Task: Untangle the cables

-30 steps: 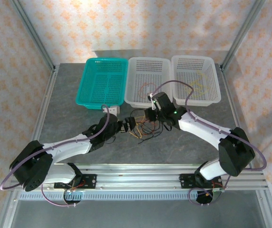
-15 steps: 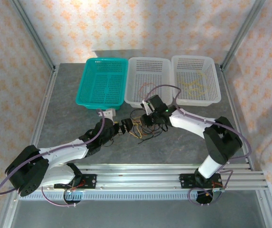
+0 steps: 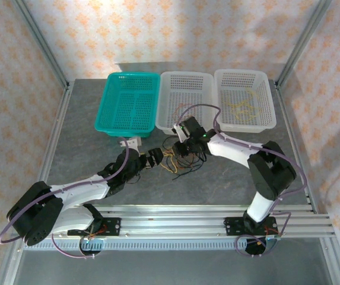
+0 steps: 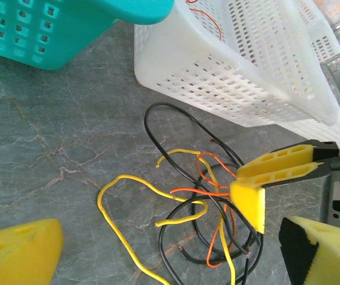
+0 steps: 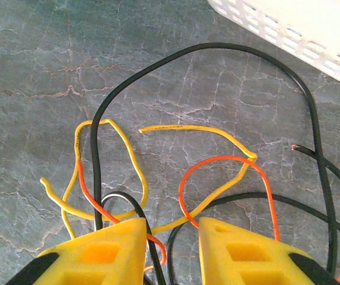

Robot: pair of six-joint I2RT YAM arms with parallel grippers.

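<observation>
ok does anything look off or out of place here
Only the tangle: the yellow cable, orange cable and black cable lie looped over each other on the table, in front of the middle white basket. Nothing looks spilled or broken.

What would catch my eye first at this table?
A bright tangle of cables, yellow, orange and black, lies in the middle of the table, with the left gripper and the right gripper poised on either side. Along the far edge stand a teal basket, a middle white basket and a right white basket.
</observation>
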